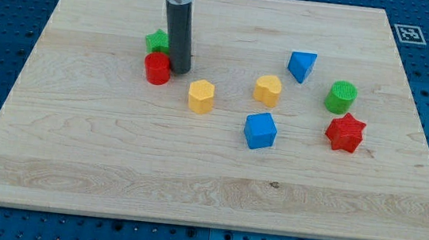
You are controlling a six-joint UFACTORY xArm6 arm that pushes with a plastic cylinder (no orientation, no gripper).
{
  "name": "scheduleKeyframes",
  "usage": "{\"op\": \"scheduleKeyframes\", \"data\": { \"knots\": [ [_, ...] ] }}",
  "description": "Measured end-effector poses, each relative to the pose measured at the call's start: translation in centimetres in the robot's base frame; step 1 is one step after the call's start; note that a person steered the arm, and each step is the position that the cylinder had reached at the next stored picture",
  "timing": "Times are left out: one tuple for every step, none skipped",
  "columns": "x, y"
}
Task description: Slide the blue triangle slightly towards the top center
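The blue triangle lies on the wooden board, right of centre toward the view's top. My tip rests on the board at the view's upper left, touching the right side of the red cylinder and just right of the green star. The tip is far to the left of the blue triangle, about 150 pixels away. The rod rises from the tip toward the view's top.
A yellow hexagon lies right and below the tip. A yellow heart and a blue cube sit near the centre. A green cylinder and a red star lie at the right.
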State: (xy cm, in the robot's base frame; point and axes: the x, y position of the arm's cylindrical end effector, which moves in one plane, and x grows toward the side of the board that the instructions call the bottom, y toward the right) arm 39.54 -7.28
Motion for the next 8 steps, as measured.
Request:
{"op": "scheduleKeyframes", "data": {
  "knots": [
    [0.8,-1.4],
    [0.8,-1.4],
    [0.8,1.0],
    [0.7,6.6],
    [0.7,10.2],
    [0.7,10.5],
    [0.5,10.5],
    [-0.7,11.1]
  ]
}}
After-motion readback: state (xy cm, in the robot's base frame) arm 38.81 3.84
